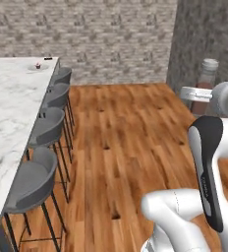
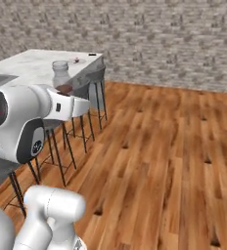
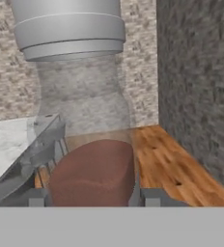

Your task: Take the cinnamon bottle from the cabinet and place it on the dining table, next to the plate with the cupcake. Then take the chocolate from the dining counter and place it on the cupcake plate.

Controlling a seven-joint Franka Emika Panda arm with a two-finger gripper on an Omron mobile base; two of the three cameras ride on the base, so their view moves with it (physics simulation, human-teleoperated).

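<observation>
Here the gripper is closed around the lower body of the cinnamon bottle, its two dark tips pressed against the glass on either side, and the bottle stands upright in the grip with its grey cap at the top and the brown spice settled in the bottom half. In the left base view the bottle rides high beside the white arm, clear of the floor; in the right base view it sits just ahead of the hand, seen against the marble table.

The carry to the table looks like the step in hand, with the cabinet part already done. To do it well, I would keep the bottle vertical through the whole swing, since a tall narrow bottle held low can lever in the grip if the wrist rolls. The row of grey stools lines the near edge of the table, so the approach should come in above the seat backs, not through them. The plate with the cupcake sits far down the table near its end, well apart from the bottle, so the base probably has to close in first. Set the bottle down beside the plate, not touching it, and release only once its base rests flat.
</observation>
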